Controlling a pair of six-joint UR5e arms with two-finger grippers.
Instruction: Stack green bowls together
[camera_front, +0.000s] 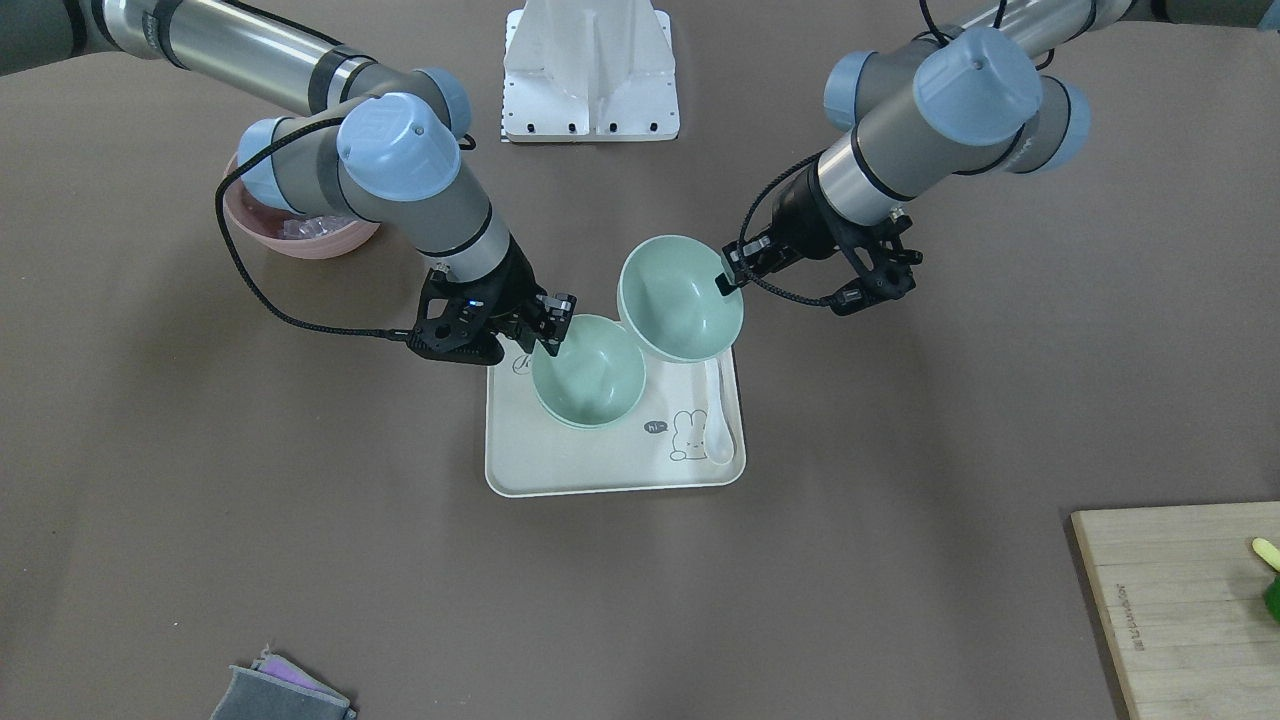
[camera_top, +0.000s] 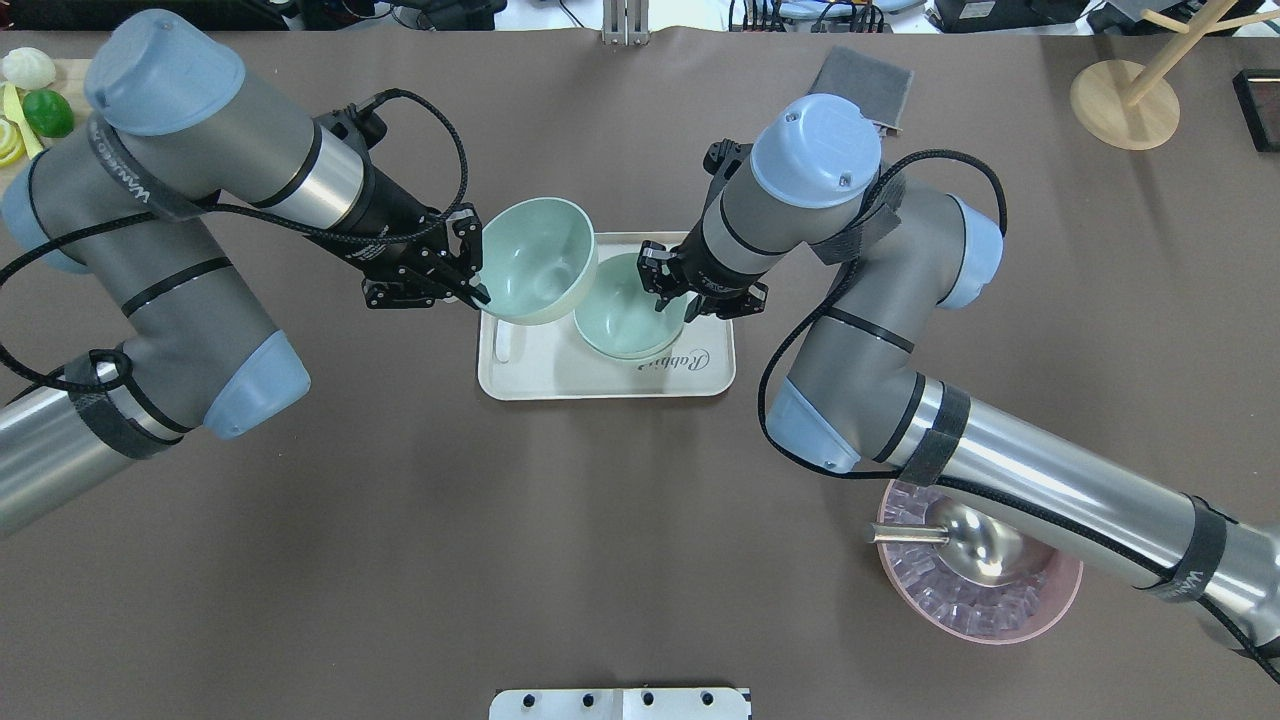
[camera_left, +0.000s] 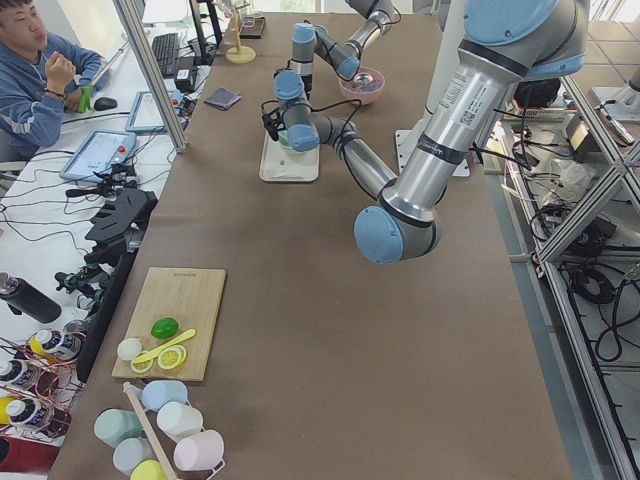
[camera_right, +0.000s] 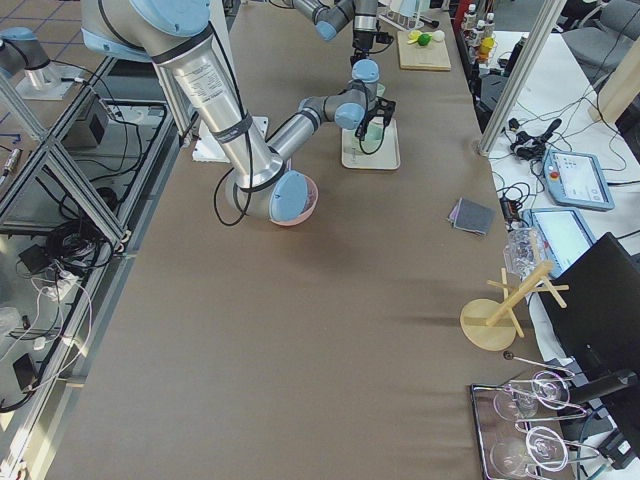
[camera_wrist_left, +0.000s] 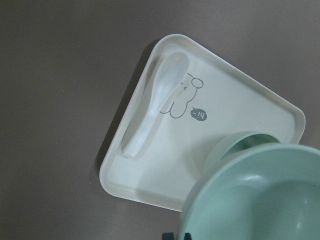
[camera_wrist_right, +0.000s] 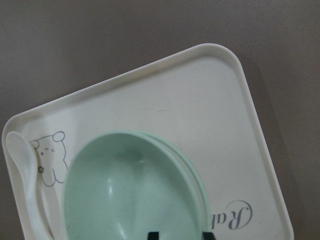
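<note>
Three pale mint-green round plastic bowls are in play. Two sit as a nested pair (camera_front: 588, 375) on the cream rectangular plastic tray with a rabbit drawing (camera_front: 600, 470), out in the middle of the brown bench (camera_front: 300, 520). The third bowl (camera_front: 680, 295) is up in the air and tilted. It overlaps the tray's edge just beside the pair and hangs higher than it. The robot's left tool (camera_front: 727, 282) is clenched on that bowl's rim. The robot's right tool (camera_front: 552, 332) stands astride the pair's rim, one finger inside and one outside. From its wrist camera the fingers look parted, not pinching.

By my reckoning the last stacking move is at hand. To do it well, I'd want the right tool lifted clear first, since a finger inside the pair would block the incoming bowl. Then level the third bowl, centre it over the pair, and lower it straight until the rims seat before letting go. A tilted drop could wedge it or shove the pair across the tray. The white plastic spoon (camera_front: 718, 415) lies on the tray close under the raised bowl, so keep the descent off it.
</note>
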